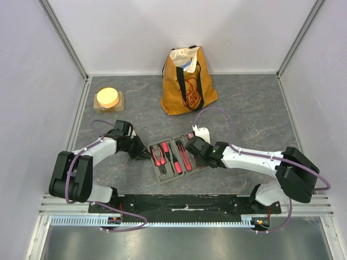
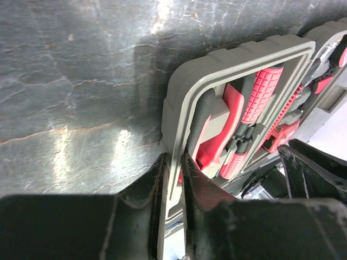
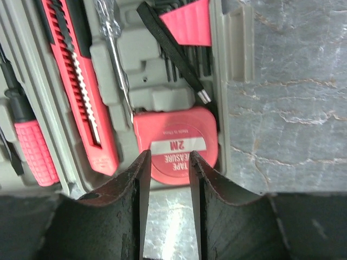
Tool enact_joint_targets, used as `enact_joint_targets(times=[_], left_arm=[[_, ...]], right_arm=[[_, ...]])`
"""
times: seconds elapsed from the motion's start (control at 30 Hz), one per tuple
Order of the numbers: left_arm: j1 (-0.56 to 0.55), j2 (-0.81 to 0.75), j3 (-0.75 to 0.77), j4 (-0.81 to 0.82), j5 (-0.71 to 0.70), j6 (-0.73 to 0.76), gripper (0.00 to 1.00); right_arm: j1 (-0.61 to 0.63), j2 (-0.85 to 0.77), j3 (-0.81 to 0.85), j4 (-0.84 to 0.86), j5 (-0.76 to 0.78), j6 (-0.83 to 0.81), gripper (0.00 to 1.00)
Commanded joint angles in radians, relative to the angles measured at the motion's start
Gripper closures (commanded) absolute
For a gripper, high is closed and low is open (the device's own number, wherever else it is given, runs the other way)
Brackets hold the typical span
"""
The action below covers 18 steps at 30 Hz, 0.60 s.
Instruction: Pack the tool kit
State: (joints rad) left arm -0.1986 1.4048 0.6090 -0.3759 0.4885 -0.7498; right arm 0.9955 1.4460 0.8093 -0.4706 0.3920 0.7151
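The tool kit's dark-grey case (image 1: 161,176) lies open on the table between the arms, with red-and-black tools in its moulded slots. My left gripper (image 1: 143,154) is at the case's left edge. In the left wrist view it (image 2: 173,157) is shut on the case's rim (image 2: 184,103), next to the red pliers (image 2: 230,114) and a screwdriver handle (image 2: 263,95). My right gripper (image 1: 191,145) hovers over the right half. In the right wrist view it (image 3: 165,154) stands open with nothing between its fingers, just short of the red tape measure (image 3: 176,138) seated in its slot beside the knife (image 3: 81,92).
A mustard-yellow tote bag (image 1: 187,81) stands at the back centre. A round yellow-topped tan block (image 1: 108,98) sits at the back left. Grey walls enclose the table on three sides.
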Motion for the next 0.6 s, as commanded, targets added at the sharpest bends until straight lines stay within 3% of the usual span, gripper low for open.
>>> enact_joint_targets(times=[0.0,0.13,0.27,0.4,0.57], left_arm=[[0.002,-0.036,0.04,-0.087,-0.122,0.029,0.75],[0.004,-0.098,0.106,-0.144,-0.18,0.046,0.62],[0.005,-0.168,0.187,-0.193,-0.238,0.061,0.49],[0.01,-0.22,0.27,-0.253,-0.297,0.084,0.41],[0.073,-0.267,0.324,-0.314,-0.346,0.125,0.36]], right_arm=[[0.002,-0.013,0.128,-0.161,-0.012,-0.037,0.59],[0.002,0.001,0.264,-0.215,-0.005,-0.094,0.55],[0.024,0.013,0.349,-0.188,-0.048,-0.178,0.46],[0.118,0.056,0.379,-0.12,-0.111,-0.293,0.37],[0.274,0.14,0.383,0.002,-0.136,-0.374,0.33]])
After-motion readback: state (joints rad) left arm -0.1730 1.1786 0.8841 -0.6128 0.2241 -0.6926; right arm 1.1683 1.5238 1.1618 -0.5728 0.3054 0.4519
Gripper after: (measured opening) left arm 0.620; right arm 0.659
